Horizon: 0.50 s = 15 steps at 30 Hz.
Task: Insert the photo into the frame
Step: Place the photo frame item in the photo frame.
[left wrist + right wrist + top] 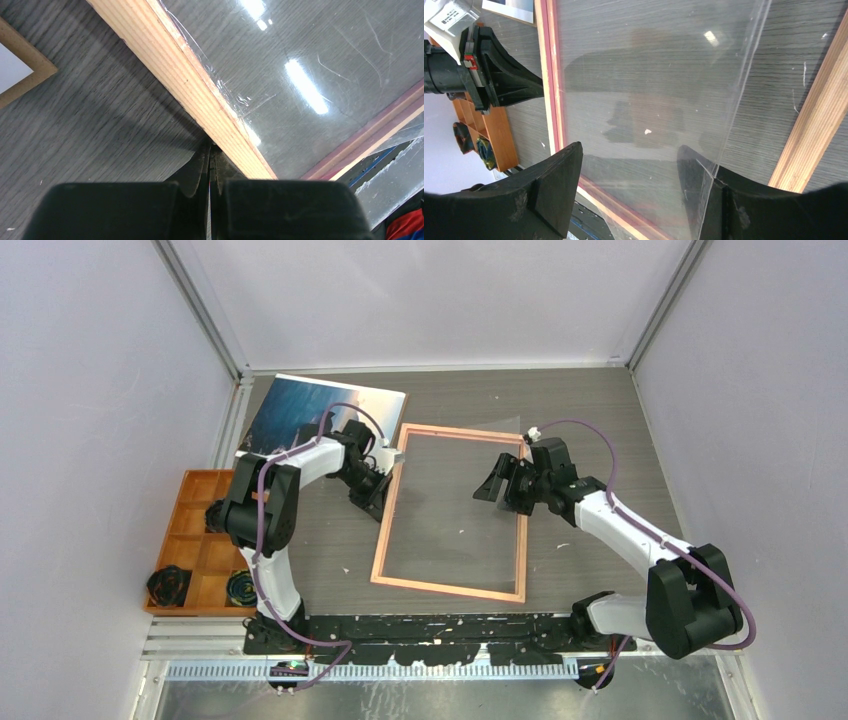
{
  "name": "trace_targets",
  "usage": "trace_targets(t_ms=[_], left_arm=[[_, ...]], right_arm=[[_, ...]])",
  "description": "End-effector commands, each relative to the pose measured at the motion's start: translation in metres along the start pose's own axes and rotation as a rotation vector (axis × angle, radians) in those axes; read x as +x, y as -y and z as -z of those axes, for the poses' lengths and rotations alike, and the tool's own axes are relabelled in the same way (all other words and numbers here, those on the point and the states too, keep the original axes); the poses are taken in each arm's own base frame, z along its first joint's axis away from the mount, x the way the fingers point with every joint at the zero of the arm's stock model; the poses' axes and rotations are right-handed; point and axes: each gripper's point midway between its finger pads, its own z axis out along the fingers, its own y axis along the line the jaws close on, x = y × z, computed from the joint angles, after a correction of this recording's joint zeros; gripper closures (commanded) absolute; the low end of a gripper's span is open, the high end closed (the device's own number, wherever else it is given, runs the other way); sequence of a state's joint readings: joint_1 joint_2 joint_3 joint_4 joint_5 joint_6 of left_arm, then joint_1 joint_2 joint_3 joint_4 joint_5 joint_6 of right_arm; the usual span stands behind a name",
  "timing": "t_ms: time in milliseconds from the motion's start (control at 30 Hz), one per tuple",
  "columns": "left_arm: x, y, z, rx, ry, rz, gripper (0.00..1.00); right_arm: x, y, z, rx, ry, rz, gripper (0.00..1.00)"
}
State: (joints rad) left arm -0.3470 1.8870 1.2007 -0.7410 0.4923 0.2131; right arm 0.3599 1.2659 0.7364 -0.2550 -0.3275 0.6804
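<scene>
Photo [320, 412] lies picture-side up beyond your left gripper [209, 150], on the side away from the frame [448, 589], and well apart from your right gripper [630, 149]. It is not yet in play.

The frame lies between your two grippers with its wood-brown back up, which is how it must face to take the print from behind.

Your left gripper's fingers are pressed together and clamp nothing. Their tips sit against the outer edge of the rail nearest them. It looks like a stop, placed so the frame cannot slide while the other side is worked.

Your right gripper hangs empty over the frame's opening, fingers spread apart, with the clear pane [649, 75] tilted up between them. The pane's loose edge runs slantwise right at one finger [744, 210], inside the rail on that side and not parallel to it. The pane therefore looks skewed and probably not seated.

I'd judge the step in hand to be squaring that pane into the recess, with the photo going in only afterwards. The pane looks thin and slick, so a push from one finger could ride it up over the rail.
</scene>
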Motion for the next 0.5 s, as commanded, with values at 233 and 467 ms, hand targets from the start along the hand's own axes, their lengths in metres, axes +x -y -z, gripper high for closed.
trace_targets(t_ms=[233,467], left_arm=[[0.009,-0.002,-0.013,-0.006,-0.018,-0.033,1.0],[0.008,-0.002,-0.013,-0.004,-0.015,-0.033,1.0]], right_arm=[[-0.021,-0.05,0.012,-0.161,0.07,0.031,0.25],[-0.02,-0.028,0.012,-0.025,0.041,0.09,0.13]])
